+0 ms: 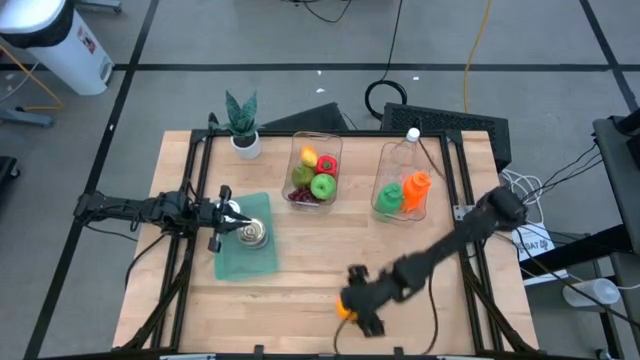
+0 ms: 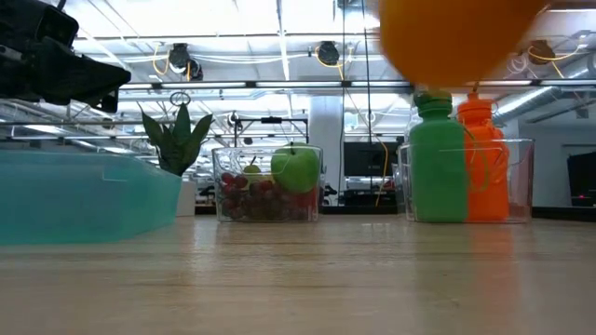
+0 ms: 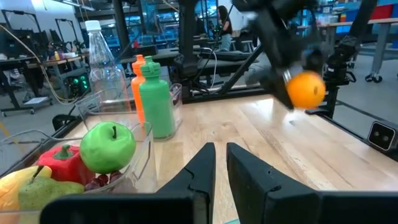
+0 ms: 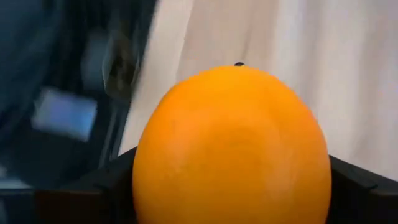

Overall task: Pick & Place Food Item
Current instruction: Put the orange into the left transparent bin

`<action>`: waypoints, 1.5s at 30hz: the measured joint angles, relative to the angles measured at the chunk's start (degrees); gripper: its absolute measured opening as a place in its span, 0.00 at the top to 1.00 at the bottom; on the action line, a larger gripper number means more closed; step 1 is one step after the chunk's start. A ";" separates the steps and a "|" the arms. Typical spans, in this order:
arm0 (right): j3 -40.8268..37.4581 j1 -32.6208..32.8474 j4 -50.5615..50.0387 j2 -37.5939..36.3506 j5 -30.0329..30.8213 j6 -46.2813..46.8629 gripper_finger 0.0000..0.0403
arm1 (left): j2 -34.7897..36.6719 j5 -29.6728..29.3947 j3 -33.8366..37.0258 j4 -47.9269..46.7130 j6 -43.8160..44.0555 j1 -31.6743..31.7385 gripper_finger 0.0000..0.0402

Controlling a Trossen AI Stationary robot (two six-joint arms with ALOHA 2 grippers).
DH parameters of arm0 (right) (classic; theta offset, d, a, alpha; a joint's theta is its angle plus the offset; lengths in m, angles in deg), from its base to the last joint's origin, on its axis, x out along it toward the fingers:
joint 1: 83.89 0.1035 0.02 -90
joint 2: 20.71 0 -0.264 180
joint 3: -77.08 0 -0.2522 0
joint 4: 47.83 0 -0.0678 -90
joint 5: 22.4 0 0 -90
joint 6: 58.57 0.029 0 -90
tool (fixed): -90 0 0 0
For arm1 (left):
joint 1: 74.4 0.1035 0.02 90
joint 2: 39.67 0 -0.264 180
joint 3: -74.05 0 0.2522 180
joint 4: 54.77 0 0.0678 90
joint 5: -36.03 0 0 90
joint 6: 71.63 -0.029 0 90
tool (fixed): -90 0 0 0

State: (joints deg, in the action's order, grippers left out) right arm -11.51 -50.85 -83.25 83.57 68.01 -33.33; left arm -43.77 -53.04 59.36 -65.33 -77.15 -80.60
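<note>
Transport looks to be the step in hand, going by the high view: our right gripper (image 1: pixel 352 303) sits near the front edge of the table (image 1: pixel 300 270) with the orange (image 1: pixel 344 309) between its fingers, the right arm stretched long and diagonal from the table's right side. Our left gripper (image 1: pixel 222 213) waits over the teal mat (image 1: pixel 240 252) on the left, its arm lying level across the table edge. Behind stand the fruit bin (image 1: pixel 314 172), the bottle bin (image 1: pixel 404 185) and a potted plant (image 1: pixel 242 122).

Low view: the orange (image 2: pixel 453 37) hangs at the top of the picture, well clear of the wood, so we judge it lifted. Behind it are the green bottle (image 2: pixel 441 163), the orange bottle (image 2: pixel 482 158) and a green apple (image 2: pixel 295 168) in its bin.

Left wrist view: our left fingers (image 3: pixel 202 168) stand together, holding nothing. Across the table the orange (image 3: pixel 306 89) rides in the other arm's gripper, above the boards.

Right wrist view: the orange (image 4: pixel 231 146) fills the picture, a dark finger (image 4: pixel 351 186) pressed at either side, so we call it clamped on the fruit.

Next, we judge, the orange needs carrying back to a receptacle, likely the fruit bin, high enough to clear its clear wall, before the fingers part.
</note>
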 joint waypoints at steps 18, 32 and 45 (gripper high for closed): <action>0.07 -39.09 16.38 -9.97 0.99 -29.75 0.22 | -0.02 0.06 0.00 -0.01 -0.02 -0.01 0.87; 0.39 -49.42 32.12 5.87 -3.51 -33.26 0.22 | -0.02 0.02 0.00 -0.02 0.00 0.00 0.87; 0.33 -49.85 34.70 8.24 1.61 -32.81 0.05 | -0.02 0.00 0.00 0.00 0.00 -0.01 0.87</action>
State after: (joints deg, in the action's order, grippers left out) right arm -11.18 -100.69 -48.55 91.80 69.62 -66.14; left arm -43.79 -53.04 59.36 -65.33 -77.15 -80.61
